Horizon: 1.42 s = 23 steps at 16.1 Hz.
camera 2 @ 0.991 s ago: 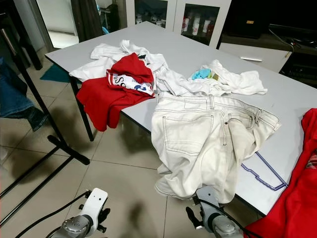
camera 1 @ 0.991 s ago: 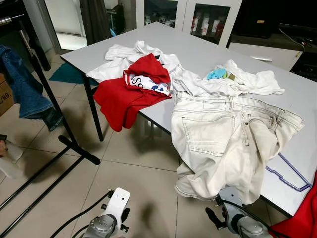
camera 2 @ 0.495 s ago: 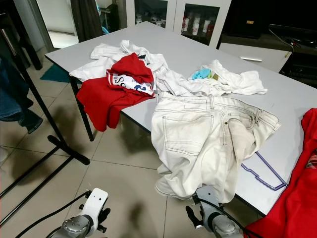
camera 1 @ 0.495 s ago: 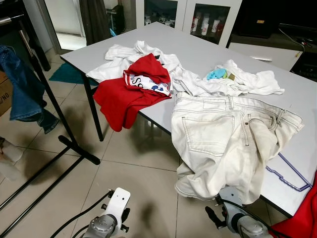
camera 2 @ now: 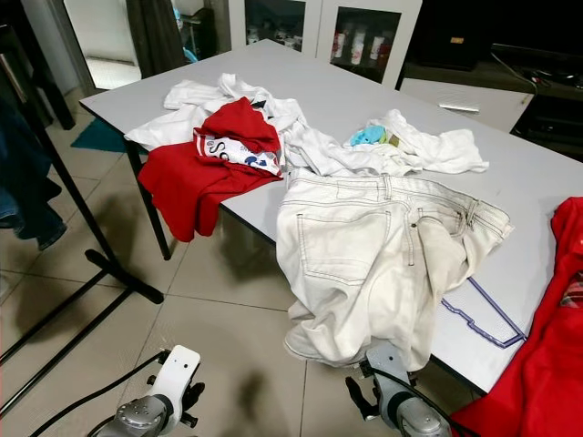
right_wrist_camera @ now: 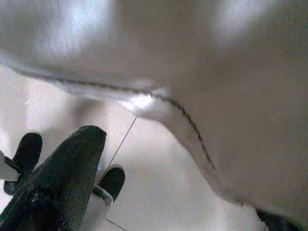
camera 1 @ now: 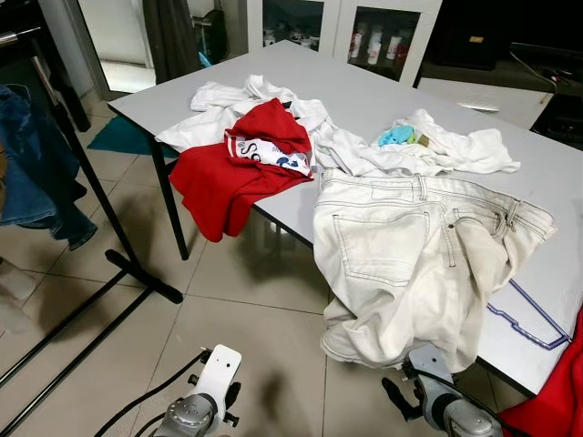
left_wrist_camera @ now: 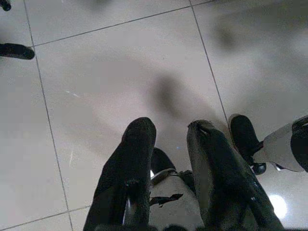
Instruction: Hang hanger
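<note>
While both arms hang low at the bottom of the head view, little has changed over the last second: the blue jeans [camera 1: 36,164] on the black rack [camera 1: 100,205] at nine o'clock have swung slightly toward the frame's edge, and the whole scene has shifted a touch, which reads as camera motion, not as anything moved on the tabletop [camera 1: 383,100]. For the task this means no progress yet; nothing is held. The left end effector [left_wrist_camera: 171,144] points at the tiled floor [left_wrist_camera: 96,72] with its two black fingers narrowly parted and empty. Of the right end effector [right_wrist_camera: 72,163], just beside the hem of the white jeans [camera 1: 410,264], a single finger shows, so I cannot tell how its fingers stand. The hanger [camera 1: 528,314], a thin purple outline, lies flat on the tabletop at four o'clock, its near part tucked against or under the white jeans. Those jeans drape over the near table edge and would probably hinder a clean pick. Further off, a red shirt [camera 1: 232,173] at eleven o'clock, white garments [camera 1: 364,150] at twelve and a red cloth [camera 2: 537,364] at five crowd the surface.
</note>
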Available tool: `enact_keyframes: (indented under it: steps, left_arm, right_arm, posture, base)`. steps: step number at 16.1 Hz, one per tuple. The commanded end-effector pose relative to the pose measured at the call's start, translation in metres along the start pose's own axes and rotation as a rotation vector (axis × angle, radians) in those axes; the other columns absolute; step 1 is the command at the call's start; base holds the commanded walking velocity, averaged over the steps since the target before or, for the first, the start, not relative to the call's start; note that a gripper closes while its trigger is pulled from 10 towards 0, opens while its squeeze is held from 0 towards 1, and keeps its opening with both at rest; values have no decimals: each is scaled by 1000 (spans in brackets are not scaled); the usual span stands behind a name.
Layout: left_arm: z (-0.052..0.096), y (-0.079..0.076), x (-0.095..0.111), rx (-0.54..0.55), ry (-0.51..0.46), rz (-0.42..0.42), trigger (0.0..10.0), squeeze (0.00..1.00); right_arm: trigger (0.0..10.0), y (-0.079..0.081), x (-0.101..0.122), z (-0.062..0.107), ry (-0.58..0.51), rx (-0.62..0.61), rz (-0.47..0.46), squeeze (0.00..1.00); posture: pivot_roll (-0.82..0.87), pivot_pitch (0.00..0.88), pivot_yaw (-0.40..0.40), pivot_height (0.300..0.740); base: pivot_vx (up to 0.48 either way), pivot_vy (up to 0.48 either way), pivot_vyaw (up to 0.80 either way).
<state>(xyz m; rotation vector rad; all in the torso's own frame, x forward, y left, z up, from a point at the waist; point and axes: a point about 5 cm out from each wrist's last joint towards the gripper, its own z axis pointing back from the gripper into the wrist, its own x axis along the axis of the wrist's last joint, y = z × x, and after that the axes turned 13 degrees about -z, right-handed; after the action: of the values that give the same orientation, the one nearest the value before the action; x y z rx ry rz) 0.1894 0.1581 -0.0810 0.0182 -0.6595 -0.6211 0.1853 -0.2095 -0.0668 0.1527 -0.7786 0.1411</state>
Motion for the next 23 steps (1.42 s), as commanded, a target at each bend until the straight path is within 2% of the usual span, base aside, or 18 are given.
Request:
enact_keyframes:
  steps: [1, 4, 7, 12, 15, 18, 19, 20, 23]
  left_arm:
    - [0, 0, 0, -5, 5, -11, 10000, 0]
    - [0, 1, -1, -2, 7, -15, 10000, 0]
    - [1, 2, -2, -1, 10, -16, 10000, 0]
    - [1, 1, -3, -10, 9, -22, 10000, 0]
    - [0, -1, -2, -16, 10, -28, 10000, 0]
    - [0, 0, -1, -16, 9, -29, 10000, 0]
    - [0, 0, -1, -15, 9, -29, 10000, 0]
    - [0, 0, -1, -14, 8, -29, 10000, 0]
    - [0, 1, -1, -11, 10, -29, 10000, 0]
  right_arm:
    - [10000, -2, 7, 1, -35, 10, 22, 0]
    - [10000, -4, 4, 3, 18, 54, 93, 0]
    - [10000, -9, 5, 8, 35, 103, 99, 0]
    - [10000, -9, 2, 18, 114, 174, 191, 0]
    - [10000, 8, 2, 20, 212, 307, 192, 0]
    - [10000, 25, 18, 19, 193, 389, 163, 0]
    - [10000, 28, 24, 17, 177, 397, 152, 569]
    - [10000, 33, 29, 17, 166, 415, 130, 655]
    - [10000, 41, 34, 20, 175, 457, 110, 639]
  posture:
    - [-65, 0, -41, 740]
    - [-67, 0, -37, 740]
    - [-72, 0, -33, 740]
    - [-80, 0, -36, 740]
    - [-82, 0, -38, 740]
    - [-75, 0, -38, 740]
    - [-73, 0, -39, 740]
    - [-71, 0, -39, 740]
    - [-68, 0, -37, 740]
  base:
    - [0, 0, 0]
    - [0, 0, 0]
    - [0, 0, 0]
    - [0, 0, 0]
    - [0, 0, 0]
    - [0, 0, 0]
    - [0, 0, 0]
    - [0, 0, 0]
    - [0, 0, 0]
